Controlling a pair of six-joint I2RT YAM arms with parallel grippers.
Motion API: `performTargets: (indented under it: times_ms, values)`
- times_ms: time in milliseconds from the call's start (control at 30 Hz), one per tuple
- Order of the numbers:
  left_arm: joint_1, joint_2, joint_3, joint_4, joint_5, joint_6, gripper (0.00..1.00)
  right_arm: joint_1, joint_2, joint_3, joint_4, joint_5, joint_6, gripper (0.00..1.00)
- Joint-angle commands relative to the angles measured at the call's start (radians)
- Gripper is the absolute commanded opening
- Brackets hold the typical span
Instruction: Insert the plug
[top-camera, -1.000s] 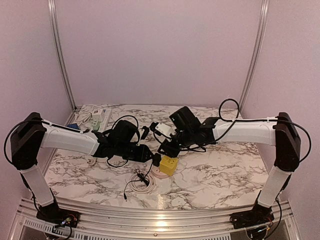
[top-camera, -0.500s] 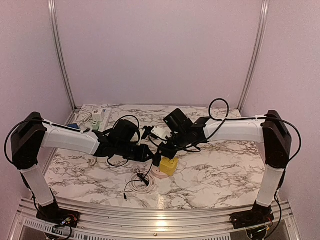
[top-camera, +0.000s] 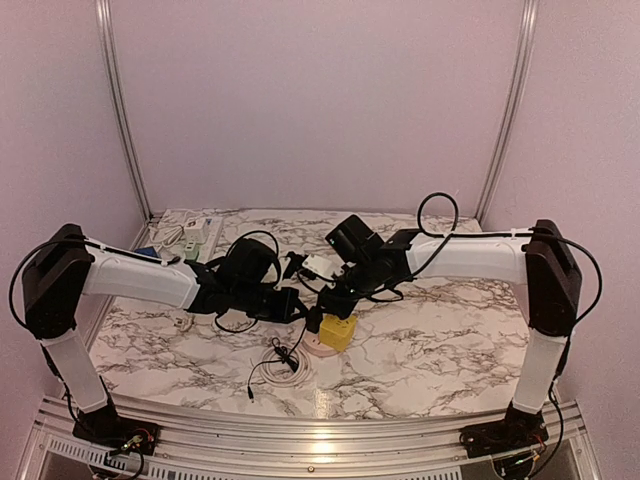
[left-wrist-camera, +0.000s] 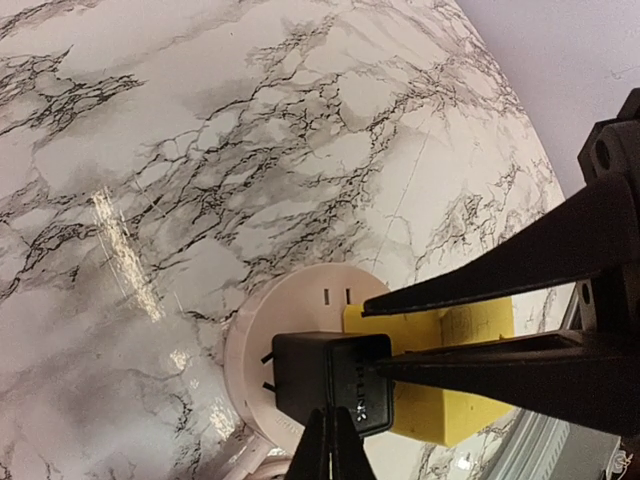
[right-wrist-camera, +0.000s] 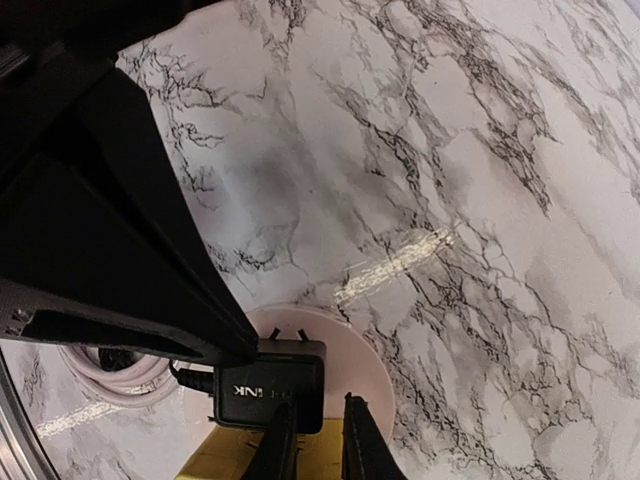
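Nearest me in the overhead view, just below centre, one loose coil of white cable (top-camera: 283, 362) lies on the marble counter (top-camera: 450, 340). Just beyond it sits one round pale socket disc (top-camera: 318, 347), and one yellow block (top-camera: 338, 331) overlaps its right side.

There is one black plug (left-wrist-camera: 330, 375), at the disc's edge in the lower centre of my left wrist view. It is a small boxy adapter, matte black, with white lettering on one face. Its two short prongs point left over the disc and are not in the pair of slots showing higher up on it.

My left claw (left-wrist-camera: 329, 425) has its fingers pressed together, tips touching the plug's near edge. Whether they pinch anything I cannot tell. My right claw (right-wrist-camera: 318, 408) is closed to a narrow slit, tips at the plug's edge beside the block. I cannot tell whether it grips anything.

Farthest, at the upper left overhead, white power strips (top-camera: 197, 233) lie by the wall, too small to count.
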Motion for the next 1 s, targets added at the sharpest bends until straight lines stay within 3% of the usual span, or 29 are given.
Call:
performTargets:
  times_ms: [0,500,967]
  values:
    - [-0.029,0.078,-0.01,-0.121,0.021,0.032,0.0,0.005,0.051,0.013,-0.071,-0.019,-0.014,0.15]
    - [-0.057,0.079,-0.034,-0.075,0.011,0.007,0.0,0.006,0.103,0.024,-0.087,0.006,0.022,0.15]
    - [-0.071,0.07,-0.058,-0.035,-0.018,-0.018,0.0,0.003,0.033,-0.003,-0.023,0.085,0.163,0.17]
